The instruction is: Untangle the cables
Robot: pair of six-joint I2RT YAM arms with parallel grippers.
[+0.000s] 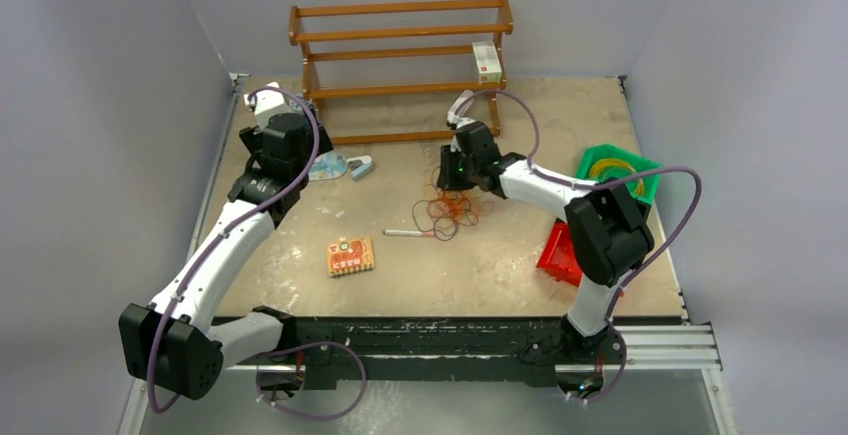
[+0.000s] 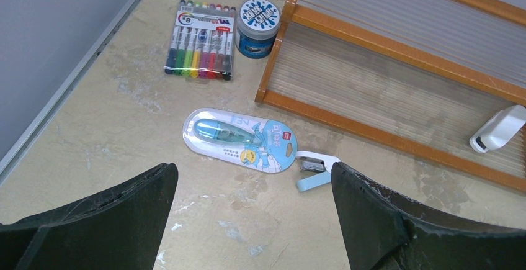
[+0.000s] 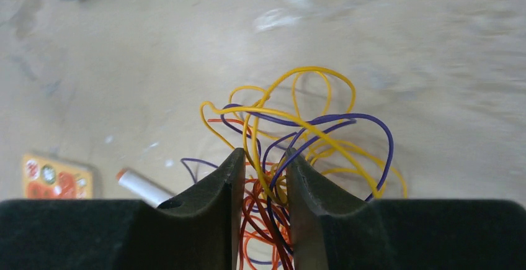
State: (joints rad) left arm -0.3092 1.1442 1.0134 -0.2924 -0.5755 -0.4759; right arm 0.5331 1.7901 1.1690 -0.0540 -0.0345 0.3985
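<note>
Release step: right gripper (image 3: 263,166) opening on strands of cables (image 3: 310,69), centre frame. Left gripper (image 2: 253,169) splayed, empty, upper left of top view. Next, likely: open fully, let the strands go

Cables (image 1: 447,207) (image 3: 308,130): thin yellow, orange-red and dark blue wire loops, intertwined in one loose tangle at the centre of the top view.
</note>
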